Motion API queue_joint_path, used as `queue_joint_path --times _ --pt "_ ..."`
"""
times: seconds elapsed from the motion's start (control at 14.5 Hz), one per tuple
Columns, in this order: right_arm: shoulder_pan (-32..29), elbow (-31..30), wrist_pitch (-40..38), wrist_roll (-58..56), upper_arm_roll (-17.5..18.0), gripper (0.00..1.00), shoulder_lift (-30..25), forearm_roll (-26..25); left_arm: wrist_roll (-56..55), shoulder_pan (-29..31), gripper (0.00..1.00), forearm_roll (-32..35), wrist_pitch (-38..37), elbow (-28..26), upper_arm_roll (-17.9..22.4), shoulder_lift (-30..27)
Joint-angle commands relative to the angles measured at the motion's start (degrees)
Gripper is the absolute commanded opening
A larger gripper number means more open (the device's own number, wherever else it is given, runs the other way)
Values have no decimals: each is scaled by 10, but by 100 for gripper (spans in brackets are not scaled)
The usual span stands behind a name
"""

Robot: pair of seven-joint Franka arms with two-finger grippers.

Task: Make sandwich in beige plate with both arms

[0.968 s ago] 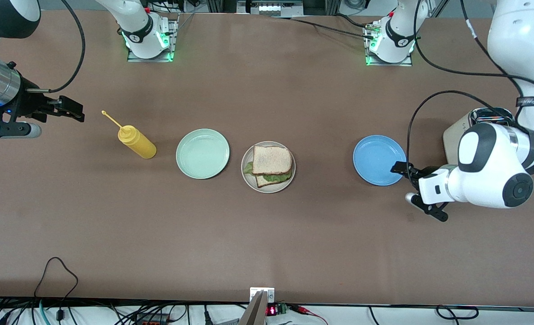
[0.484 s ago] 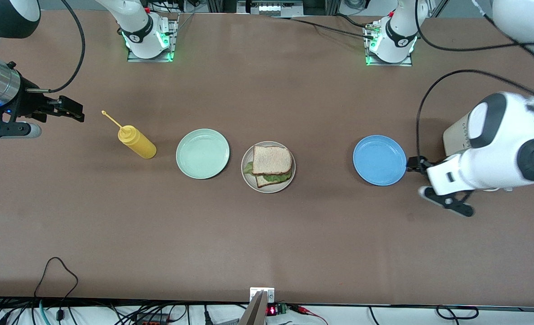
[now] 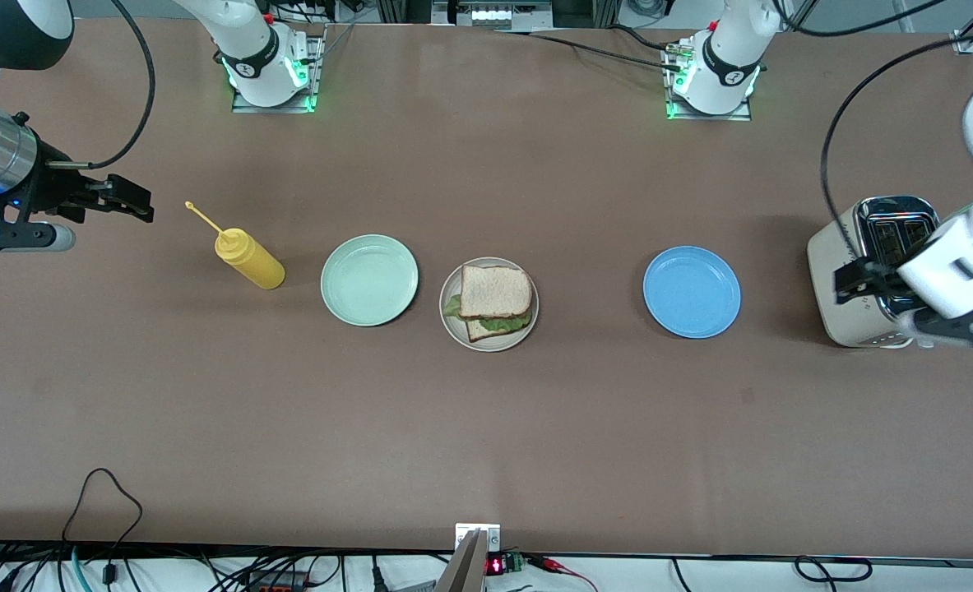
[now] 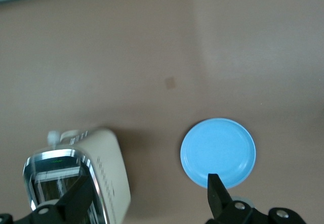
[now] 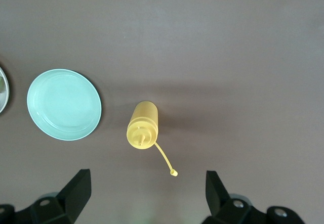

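The sandwich lies on the beige plate at the table's middle: two bread slices with green lettuce between them, the top slice shifted off the lower one. My left gripper is open and empty, up over the toaster at the left arm's end; its wrist view shows the gripper wide open. My right gripper is open and empty, and waits over the table at the right arm's end; it also shows in its own wrist view. The beige plate's edge shows there.
A mint-green plate lies beside the beige plate, toward the right arm's end. A yellow squeeze bottle stands past it. A blue plate lies toward the left arm's end, next to the toaster.
My left arm has swung away from the blue plate's edge toward its own end of the table and now hangs over the toaster. The right arm has not moved.
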Motion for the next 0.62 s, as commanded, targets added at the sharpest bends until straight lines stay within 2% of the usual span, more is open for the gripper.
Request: queue_joint_path --times 0.0,0.14,0.35,0.55 --pt "3 10 -2 3 -3 100 3 7 -49 8 100 -14 -3 -87 4 -75" --pt "4 11 -3 1 -3 100 3 6 -56 20 100 -25 15 -132 -2 -101" --pt "3 11 -3 2 -3 100 3 7 -58 20 100 -35 43 -171 -3 -123" --pt "3 11 -3 1 -3 100 3 7 -57 13 100 -35 44 -171 -9 -123"
